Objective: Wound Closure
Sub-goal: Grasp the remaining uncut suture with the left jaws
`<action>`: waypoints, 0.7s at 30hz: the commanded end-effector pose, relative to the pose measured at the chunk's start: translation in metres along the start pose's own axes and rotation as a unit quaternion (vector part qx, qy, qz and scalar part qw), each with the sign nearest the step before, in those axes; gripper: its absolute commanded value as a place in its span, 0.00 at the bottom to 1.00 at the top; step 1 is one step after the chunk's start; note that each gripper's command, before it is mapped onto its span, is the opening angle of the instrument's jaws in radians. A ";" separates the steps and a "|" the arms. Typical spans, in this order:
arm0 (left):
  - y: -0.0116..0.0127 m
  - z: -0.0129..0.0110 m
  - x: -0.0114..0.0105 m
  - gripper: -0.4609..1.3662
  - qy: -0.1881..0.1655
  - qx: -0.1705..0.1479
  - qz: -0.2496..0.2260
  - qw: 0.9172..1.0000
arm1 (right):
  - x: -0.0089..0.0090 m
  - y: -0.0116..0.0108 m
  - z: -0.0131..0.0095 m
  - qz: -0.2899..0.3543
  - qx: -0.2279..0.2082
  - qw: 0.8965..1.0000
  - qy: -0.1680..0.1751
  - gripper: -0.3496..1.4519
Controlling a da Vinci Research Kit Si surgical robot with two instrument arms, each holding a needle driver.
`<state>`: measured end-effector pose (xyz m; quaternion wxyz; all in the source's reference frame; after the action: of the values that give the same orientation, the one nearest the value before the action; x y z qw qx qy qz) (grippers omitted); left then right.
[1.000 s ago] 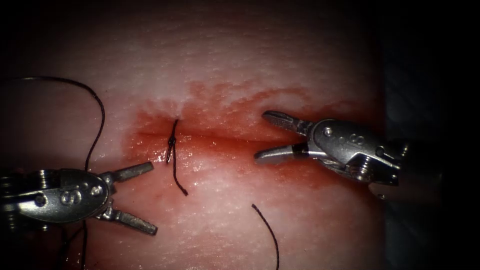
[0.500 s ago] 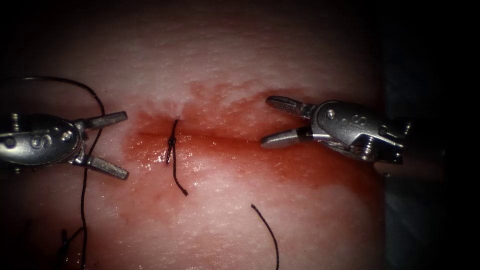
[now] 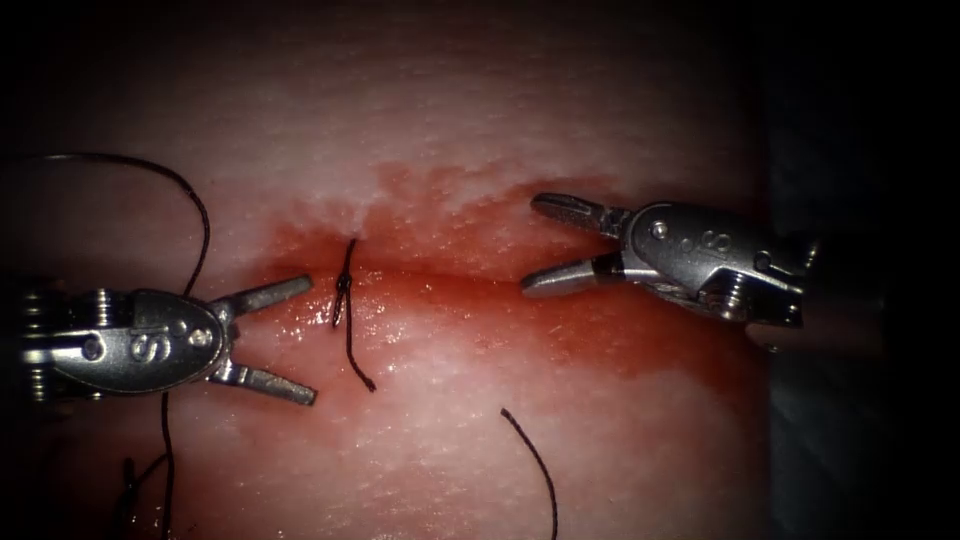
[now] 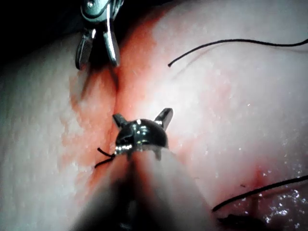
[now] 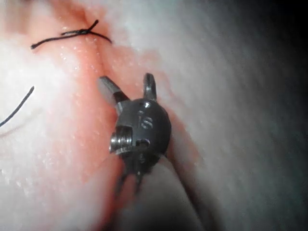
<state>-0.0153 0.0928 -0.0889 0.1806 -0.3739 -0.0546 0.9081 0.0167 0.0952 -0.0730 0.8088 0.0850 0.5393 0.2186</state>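
The cut runs sideways across the tissue in the endoscope view, with red fluid spread around it. One knotted stitch is tied across the cut toward its left end, and its cut tail is seen trailing down onto the tissue just below the cut.

The left tool is parked at the cut's left end, just left of the stitch, with its jaws spread wide and nothing held between them. One jaw tip sits right by the cut line, the other lies lower, below the cut. It isn't touching the stitch as far as can be told.

The right tool is placed at the cut's right end, jaws gaping too and nothing gripped. One tip is above the cut, the other is right over it.

A loose piece of thread is seen lying on the tissue well below the cut, apart from both tools. A long thread is looped out past the cut's left end, passing behind the left tool.

The needle can't be made out anywhere near the cut, so its spot can't be told.
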 end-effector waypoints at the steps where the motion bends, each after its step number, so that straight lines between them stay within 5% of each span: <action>1: 0.0003 0.0005 0.0001 0.58 -0.009 -0.002 0.004 1.000 | 0.0000 0.0000 0.0000 0.000 0.002 1.000 0.000 0.87; 10: 0.0009 0.0027 0.0003 0.56 -0.035 0.002 0.030 0.999 | -0.0001 -0.0001 -0.0001 -0.001 0.002 1.000 0.000 0.87; 21: 0.0008 0.0053 -0.0027 0.58 -0.054 0.003 0.048 0.997 | -0.0003 -0.0003 0.0000 -0.002 0.002 1.000 0.001 0.86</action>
<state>-0.0175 0.0913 -0.0835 0.1343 -0.3248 -0.0427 0.9352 0.0166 0.0948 -0.0728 0.8087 0.0844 0.5403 0.2166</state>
